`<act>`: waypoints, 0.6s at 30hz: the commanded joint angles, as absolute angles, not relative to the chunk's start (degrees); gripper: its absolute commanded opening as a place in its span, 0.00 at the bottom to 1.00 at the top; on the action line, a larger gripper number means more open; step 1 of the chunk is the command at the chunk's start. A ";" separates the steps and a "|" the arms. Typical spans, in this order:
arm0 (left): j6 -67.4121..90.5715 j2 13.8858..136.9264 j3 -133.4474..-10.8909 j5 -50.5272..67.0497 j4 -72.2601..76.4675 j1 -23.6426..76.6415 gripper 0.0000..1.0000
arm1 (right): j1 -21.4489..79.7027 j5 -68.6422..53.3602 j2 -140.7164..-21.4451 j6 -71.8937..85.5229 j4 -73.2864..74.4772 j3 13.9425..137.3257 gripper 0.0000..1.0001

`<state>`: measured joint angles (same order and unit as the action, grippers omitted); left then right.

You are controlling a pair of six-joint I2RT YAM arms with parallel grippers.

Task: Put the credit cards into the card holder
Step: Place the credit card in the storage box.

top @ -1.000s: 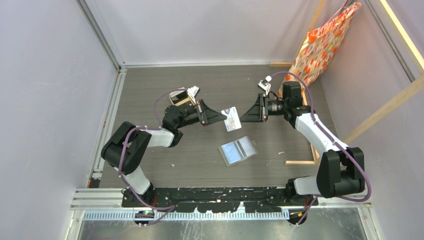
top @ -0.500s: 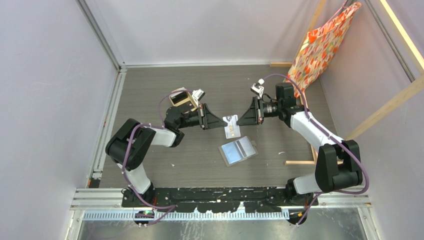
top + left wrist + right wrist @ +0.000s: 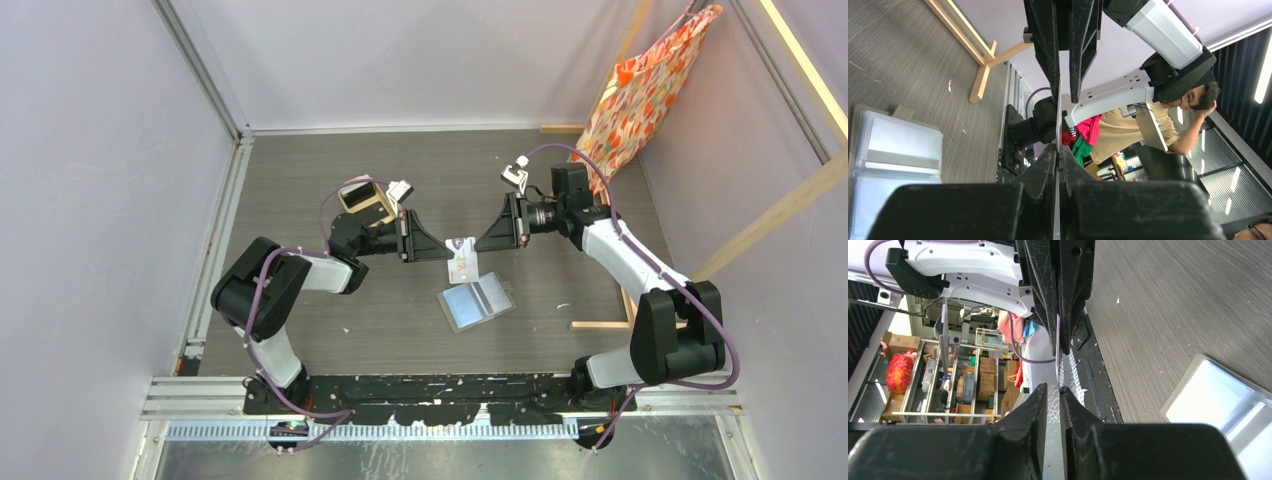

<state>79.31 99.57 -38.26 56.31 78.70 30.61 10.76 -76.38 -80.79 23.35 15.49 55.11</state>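
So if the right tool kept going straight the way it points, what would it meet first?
The white card, its edge already between the right tool's fingers; right behind it, the left tool, shut on that card from the opposite side.

No legible text anywhere; print on white card (image 3: 462, 262) too small to read.

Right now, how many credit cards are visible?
1: a white card clamped by the left gripper, reaching into the right gripper, by the open card holder. Its sleeves may hide more.
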 commanded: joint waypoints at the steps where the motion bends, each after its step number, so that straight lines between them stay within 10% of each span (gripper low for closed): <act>1: 78.94 98.79 -39.81 59.16 82.00 30.50 0.03 | 10.19 -76.21 -80.29 21.58 16.97 57.58 0.21; 18: 78.98 99.04 -39.81 59.85 82.00 30.49 0.03 | 9.88 -75.48 -80.25 21.89 16.96 57.30 0.22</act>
<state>79.31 99.57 -38.26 58.83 78.70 30.61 10.02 -74.06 -80.79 22.59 17.08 55.40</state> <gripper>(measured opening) 0.031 0.218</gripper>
